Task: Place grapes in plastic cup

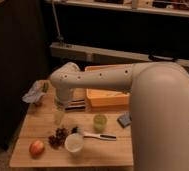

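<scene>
Seemed a lab or workshop. Held a wooden tabletop [103, 152] before metal racking [113, 52], with a white robot arm [108, 77].

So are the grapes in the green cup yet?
Out: the grapes lie on the table, left of the green cup; the gripper hangs over the table by them.

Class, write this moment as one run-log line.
gripper: open, empty, hanging above grapes | grapes: on table, beside white cup | plastic cup: upright, apart from grapes | status: grapes not yet grasped
</scene>
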Available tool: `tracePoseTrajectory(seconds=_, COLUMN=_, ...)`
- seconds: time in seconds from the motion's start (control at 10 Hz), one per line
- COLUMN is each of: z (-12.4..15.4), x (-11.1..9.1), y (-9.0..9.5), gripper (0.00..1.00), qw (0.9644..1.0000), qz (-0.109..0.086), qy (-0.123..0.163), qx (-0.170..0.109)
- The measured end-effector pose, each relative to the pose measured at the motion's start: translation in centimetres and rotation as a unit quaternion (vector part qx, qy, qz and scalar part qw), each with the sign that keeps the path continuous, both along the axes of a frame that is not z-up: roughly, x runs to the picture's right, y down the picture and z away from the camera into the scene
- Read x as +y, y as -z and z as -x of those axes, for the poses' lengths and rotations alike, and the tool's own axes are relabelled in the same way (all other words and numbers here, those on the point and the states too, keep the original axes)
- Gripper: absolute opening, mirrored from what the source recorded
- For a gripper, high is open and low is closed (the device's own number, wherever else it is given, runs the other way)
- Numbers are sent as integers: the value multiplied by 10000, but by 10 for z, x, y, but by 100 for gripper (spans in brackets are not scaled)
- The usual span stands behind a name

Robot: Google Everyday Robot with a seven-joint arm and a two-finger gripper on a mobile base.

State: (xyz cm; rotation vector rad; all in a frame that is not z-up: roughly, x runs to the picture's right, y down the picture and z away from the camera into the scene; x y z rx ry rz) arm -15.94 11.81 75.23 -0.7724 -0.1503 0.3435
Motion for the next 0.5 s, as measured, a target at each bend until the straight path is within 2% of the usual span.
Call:
tracePoseTrajectory(seconds=0.1, z=-2, x=5, y=0, gripper=80, qw=9998, qz=55, qy=7, qx=-199)
tracePoseTrajectory(seconds=0.5, z=11, x=41, y=10, gripper=80, qw=9958, qz=51, qy=286, qx=-865)
